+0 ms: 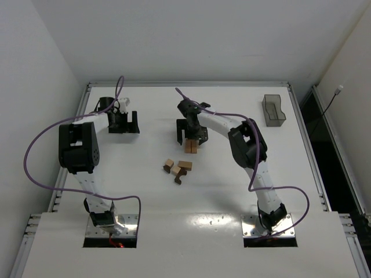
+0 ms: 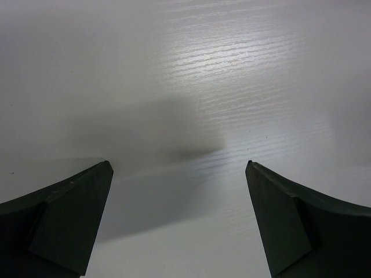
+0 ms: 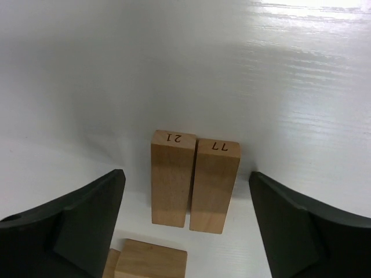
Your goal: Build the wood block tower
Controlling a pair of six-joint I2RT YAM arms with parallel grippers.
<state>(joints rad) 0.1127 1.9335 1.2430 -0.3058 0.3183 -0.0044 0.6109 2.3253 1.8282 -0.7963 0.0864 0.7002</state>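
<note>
The room is bright, lit evenly from overhead. Glare streaks the white surface (image 3: 301, 35) at the upper right of both wrist views. A soft grey shadow spreads mid-frame beneath the left hand (image 2: 179, 165), whose dark fingers (image 2: 64, 220) look slightly blurred in the lower corners.

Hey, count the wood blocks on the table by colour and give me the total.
Light tan blocks: 5, two standing side by side, three in the loose group.
Dark brown blocks: 2, both in that group, as best the small top view shows.
Total: 7
</note>
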